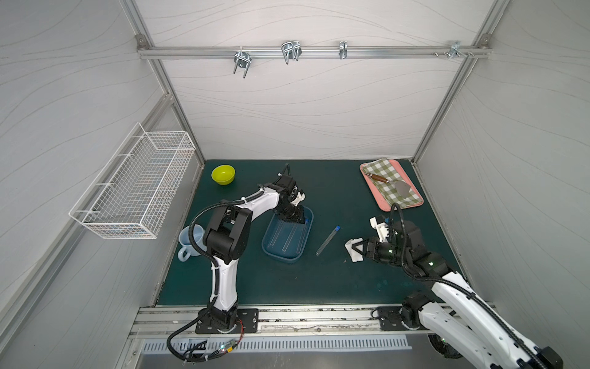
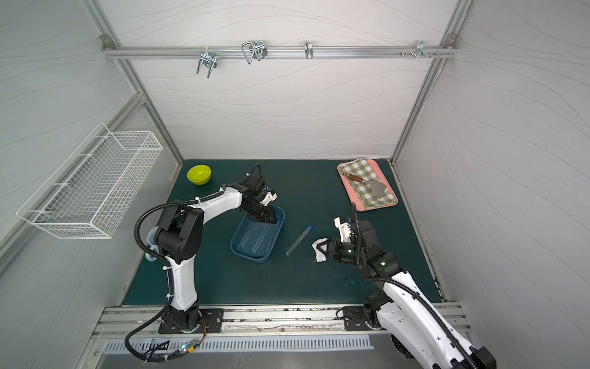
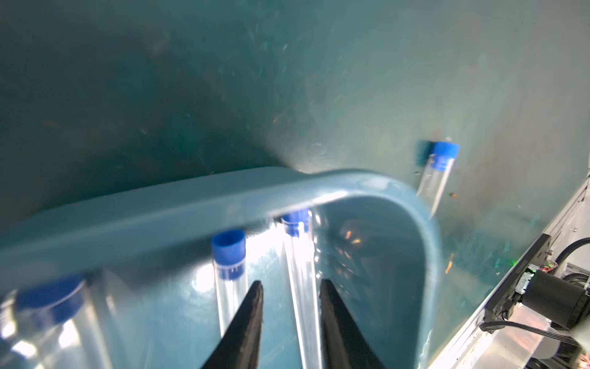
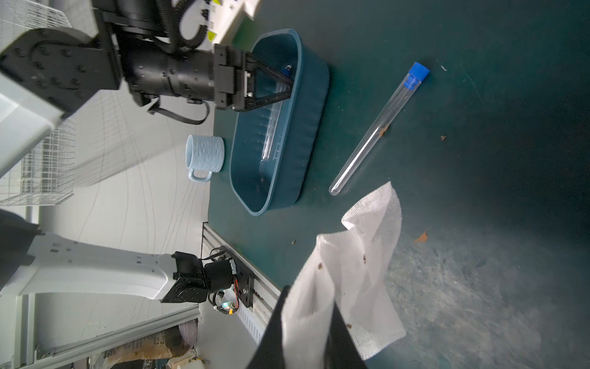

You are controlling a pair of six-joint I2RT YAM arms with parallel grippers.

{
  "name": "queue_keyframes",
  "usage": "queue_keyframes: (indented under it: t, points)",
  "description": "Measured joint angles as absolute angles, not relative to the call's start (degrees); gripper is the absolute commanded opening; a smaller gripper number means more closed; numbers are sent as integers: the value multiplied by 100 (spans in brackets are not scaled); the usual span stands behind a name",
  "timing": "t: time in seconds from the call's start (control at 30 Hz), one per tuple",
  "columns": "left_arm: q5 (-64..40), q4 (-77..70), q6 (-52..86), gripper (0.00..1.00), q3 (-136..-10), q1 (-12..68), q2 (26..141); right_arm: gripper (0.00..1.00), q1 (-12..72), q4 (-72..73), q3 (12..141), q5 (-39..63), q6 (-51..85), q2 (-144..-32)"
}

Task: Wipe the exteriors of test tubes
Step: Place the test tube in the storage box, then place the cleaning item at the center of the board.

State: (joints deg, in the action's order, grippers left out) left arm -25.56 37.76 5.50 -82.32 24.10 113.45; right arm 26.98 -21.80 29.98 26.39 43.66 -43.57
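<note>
The blue tray (image 1: 284, 260) sits mid-table, and my left gripper (image 1: 298, 220) reaches into its far end. In the left wrist view the left gripper (image 3: 291, 282) is open. One clear, blue-capped test tube (image 3: 301, 255) lies between its fingers on the tray floor. Two more test tubes (image 3: 230, 265) (image 3: 54, 319) lie beside it in the tray. Another test tube (image 1: 328, 240) lies on the green mat right of the tray. My right gripper (image 1: 357, 247) hovers low at the right, shut on a white gauze cloth (image 4: 367, 255).
A pink tray (image 1: 415, 203) at the back right holds a checked cloth and a brown-handled metal tool (image 1: 380, 179). A yellow-green bowl (image 1: 223, 174) stands back left and a pale blue mug (image 1: 190, 242) front left. A wire basket (image 1: 134, 188) hangs on the left wall.
</note>
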Motion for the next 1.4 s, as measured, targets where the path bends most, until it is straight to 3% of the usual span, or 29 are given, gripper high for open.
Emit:
queue_keyframes:
  t: [0.3, 0.63, 0.97, 1.17, 1.4]
  points:
    - [-2545, 3697, 615, 35, -8141, 2368, 9668, 19, 1817, -1350, 3474, 3245, 4106, -6543]
    - [-2718, 3391, 932, 36, -6678, 2364, 8374, 32, 163, -2071, 4132, 3197, 3024, -8195]
    - [-2877, 3085, 1280, 36, -5981, 2368, 7769, 62, -89, -3142, 4497, 1970, 2574, -8394]
    - [-2934, 2993, 1356, 36, -5911, 2370, 7721, 70, -89, -3802, 4772, 1070, 2547, -7983]
    - [-2930, 2836, 1470, 36, -5749, 2370, 7426, 68, 305, -4453, 5111, 176, 2720, -7404]
